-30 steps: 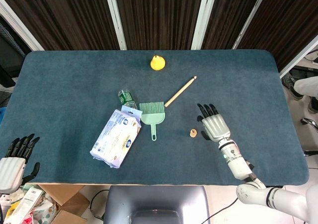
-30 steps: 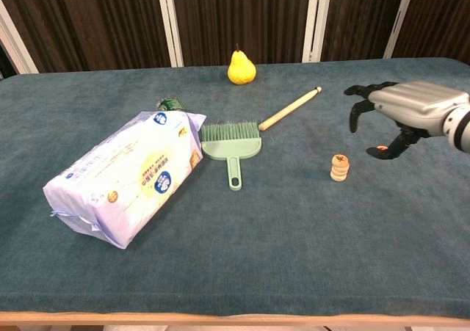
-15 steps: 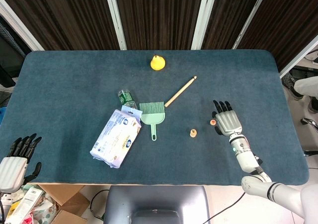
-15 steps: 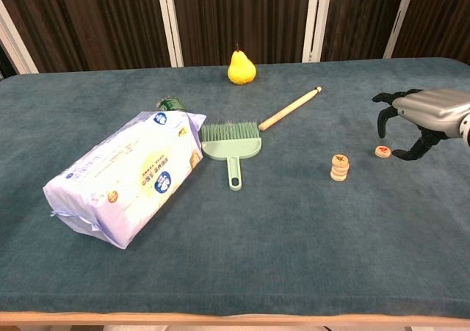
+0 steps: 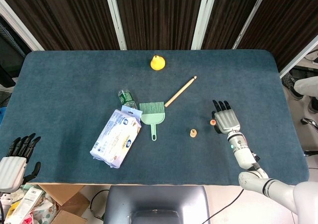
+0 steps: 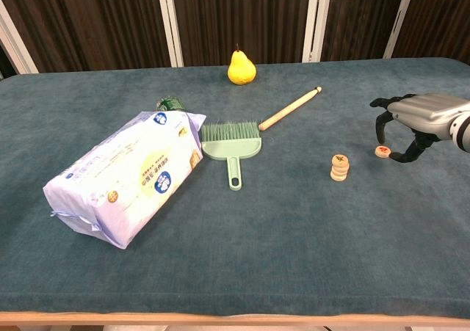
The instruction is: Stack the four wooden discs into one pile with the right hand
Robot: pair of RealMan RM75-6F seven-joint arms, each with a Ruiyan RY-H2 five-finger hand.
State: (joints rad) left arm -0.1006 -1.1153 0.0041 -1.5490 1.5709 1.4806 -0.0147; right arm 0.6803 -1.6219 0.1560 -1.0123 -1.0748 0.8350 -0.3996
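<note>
A short pile of three wooden discs (image 5: 193, 132) (image 6: 338, 167) stands on the blue cloth, right of the middle. A single disc (image 5: 212, 121) (image 6: 382, 151) with a red mark lies flat to the right of the pile. My right hand (image 5: 226, 119) (image 6: 415, 118) hovers palm down over that single disc, its fingers arched in front and the thumb (image 6: 402, 155) low beside it. The disc still rests on the cloth and nothing is lifted. Off the table's near left corner, my left hand (image 5: 12, 162) holds nothing, fingers apart.
A green hand brush (image 5: 151, 113) (image 6: 231, 146), a wooden stick (image 5: 180, 92) (image 6: 290, 108), a white wipes pack (image 5: 115, 137) (image 6: 125, 175) over a green bottle (image 5: 126, 98) and a yellow pear (image 5: 157, 62) (image 6: 241, 67) lie left of and behind the discs.
My right hand has moved right, away from the pile, and come down over the single disc. The left hand has stayed put.
</note>
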